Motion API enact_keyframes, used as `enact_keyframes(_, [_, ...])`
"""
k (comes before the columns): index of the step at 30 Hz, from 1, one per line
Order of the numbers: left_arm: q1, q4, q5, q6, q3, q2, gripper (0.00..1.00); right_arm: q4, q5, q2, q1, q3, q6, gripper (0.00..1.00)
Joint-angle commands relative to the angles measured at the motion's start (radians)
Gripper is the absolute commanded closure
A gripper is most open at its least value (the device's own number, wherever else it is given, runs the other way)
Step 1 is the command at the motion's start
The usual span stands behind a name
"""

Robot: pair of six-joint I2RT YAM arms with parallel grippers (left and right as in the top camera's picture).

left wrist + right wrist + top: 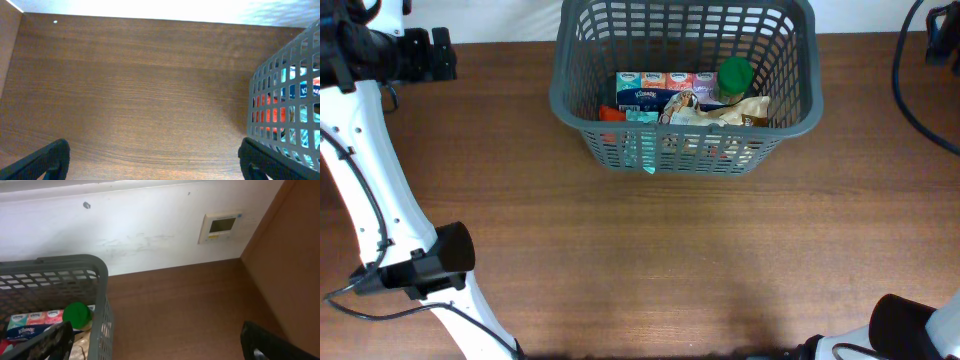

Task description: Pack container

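Left end effector (pixel 154 159) gapes empty; container (pixel 280 95) just beside its right finger.

The container (pixel 560 70) is presenting as matt grey moulded plastic; the table (pixel 670 250) is showing smooth, low-sheen wood grain.

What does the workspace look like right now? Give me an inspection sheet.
Surface: wood table.
Job's things: container at the far edge, holding tissue packs, a green-capped bottle and a crinkled bag.
Clutter: nothing seen.
Grippers: left gripper and right gripper open, empty.
Cables: black cable at far right.
Surroundings: white wall, wall panel.
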Motion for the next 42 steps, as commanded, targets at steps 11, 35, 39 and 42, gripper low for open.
enact_keyframes(11, [0.005,-0.001,0.000,-0.009,-0.002,0.009,0.01,-0.014,0.005,0.006,-0.001,0.002,-0.010,0.01])
enact_keyframes(35, [0.005,-0.001,0.000,-0.009,-0.001,0.009,0.01,0.678,0.013,-0.748,0.107,-1.222,-0.006,0.01])
enact_keyframes(39, [0.005,-0.001,0.000,-0.009,-0.001,0.009,0.01,0.774,0.013,-0.967,0.107,-1.517,-0.006,0.01])
enact_keyframes(42, [0.005,-0.001,-0.001,-0.009,-0.001,0.009,0.01,0.848,0.013,-1.124,0.109,-1.703,-0.006,0.01])
